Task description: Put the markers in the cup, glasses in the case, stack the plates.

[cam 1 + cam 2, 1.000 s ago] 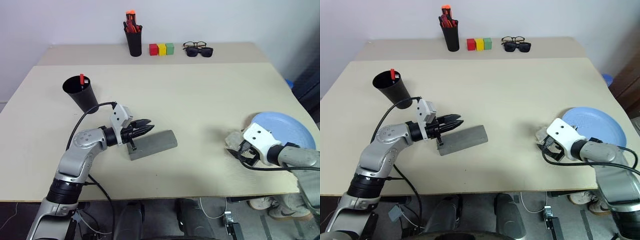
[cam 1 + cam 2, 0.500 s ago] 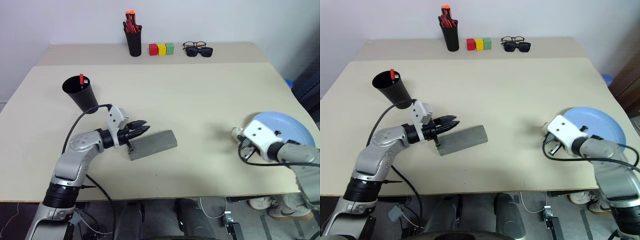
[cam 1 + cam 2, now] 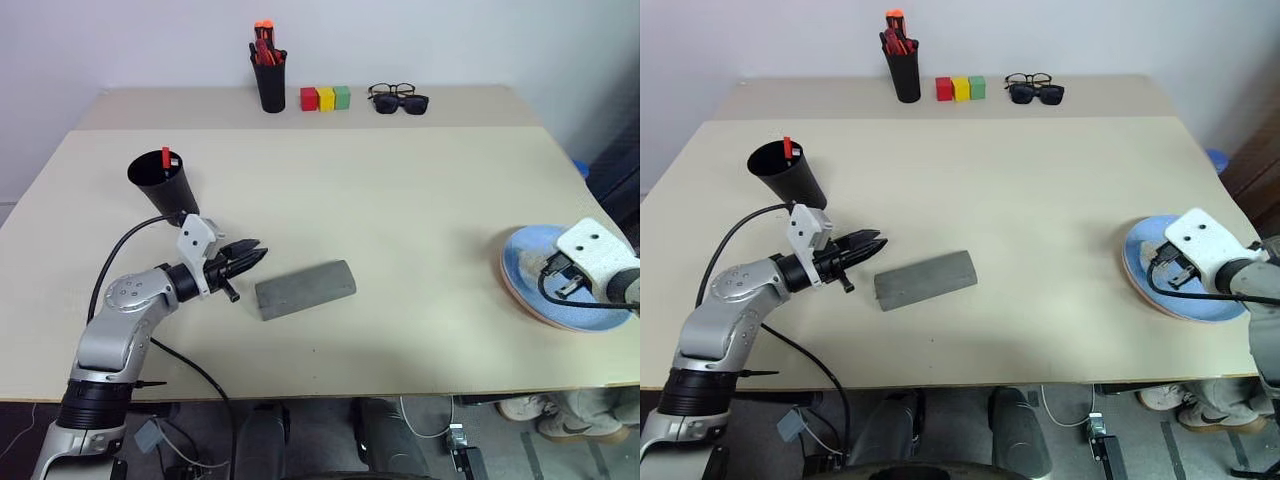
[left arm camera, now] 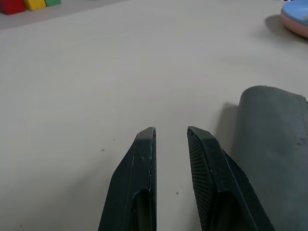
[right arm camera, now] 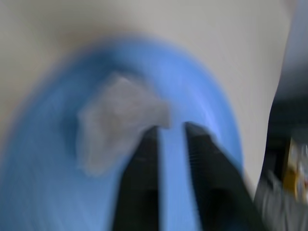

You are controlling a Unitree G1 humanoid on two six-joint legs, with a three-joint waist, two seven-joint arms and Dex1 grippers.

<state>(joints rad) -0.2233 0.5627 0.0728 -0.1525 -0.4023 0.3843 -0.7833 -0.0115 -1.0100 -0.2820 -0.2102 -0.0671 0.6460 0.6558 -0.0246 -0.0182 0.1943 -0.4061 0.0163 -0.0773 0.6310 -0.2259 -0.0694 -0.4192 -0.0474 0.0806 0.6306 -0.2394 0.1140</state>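
Note:
The black cup (image 3: 160,184) stands at the table's left with the red marker (image 3: 165,157) upright inside it. To its right lies the grey case (image 3: 305,289), closed; the glasses are at the back of the table. My left gripper (image 3: 254,257) hovers just left of the case, apart from it, open by a narrow gap with nothing between its fingers (image 4: 144,159). At the right edge the light blue plate (image 3: 530,260) rests on the pink plate (image 3: 517,298). My right gripper (image 5: 171,126) hangs over the blue plate, slightly open and empty.
A crumpled grey-white wad (image 5: 120,120) lies on the blue plate by my right fingertips. At the back stand a pen holder (image 3: 268,85) full of markers, three coloured blocks (image 3: 325,98), and spectacles with sunglasses (image 3: 398,99). The table edge is close past the plates.
My left gripper drew back leftward off the case. My right gripper swung right from the table over the plates, and the wad it carried now lies on the blue plate.

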